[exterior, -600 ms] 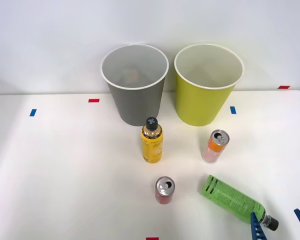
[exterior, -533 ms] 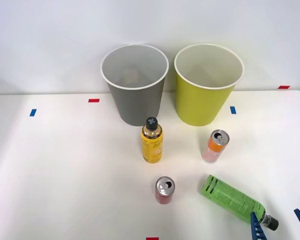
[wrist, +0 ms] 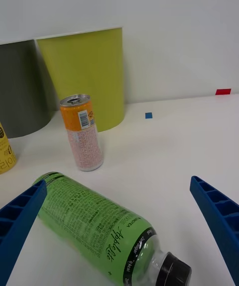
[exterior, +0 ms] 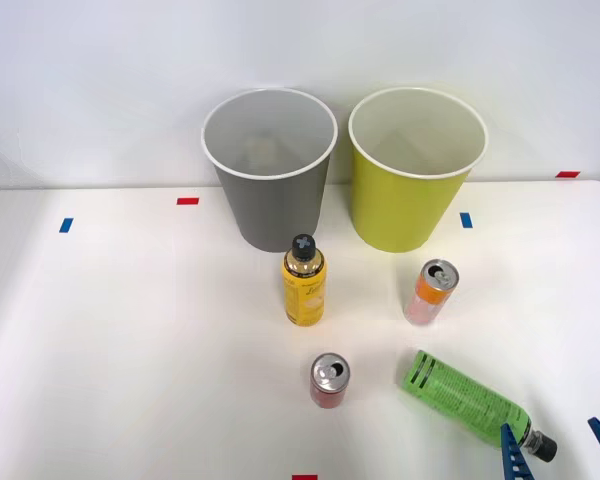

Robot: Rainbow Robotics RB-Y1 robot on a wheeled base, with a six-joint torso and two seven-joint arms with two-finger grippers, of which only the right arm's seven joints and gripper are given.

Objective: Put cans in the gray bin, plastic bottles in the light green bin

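Above the capped end of the long green-labelled plastic bottle lying on the white worktop, the right gripper's blue ribbed jaws gape wide, touching nothing

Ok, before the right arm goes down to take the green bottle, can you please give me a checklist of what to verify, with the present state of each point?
1. Fingers open: ok. The right gripper has its blue fingers spread wide.
2. Bottle between the fingers: not yet. The green bottle lies on its side below them, cap end nearest the wrist camera.
3. Contact with the bottle: none; the fingers are above it.
4. Neighbours apart: ok. The orange-pink can stands upright, apart from the bottle.
5. Target ready: ok. The light green bin stands upright, mouth open.
6. Cap on: ok. The black cap is in place.
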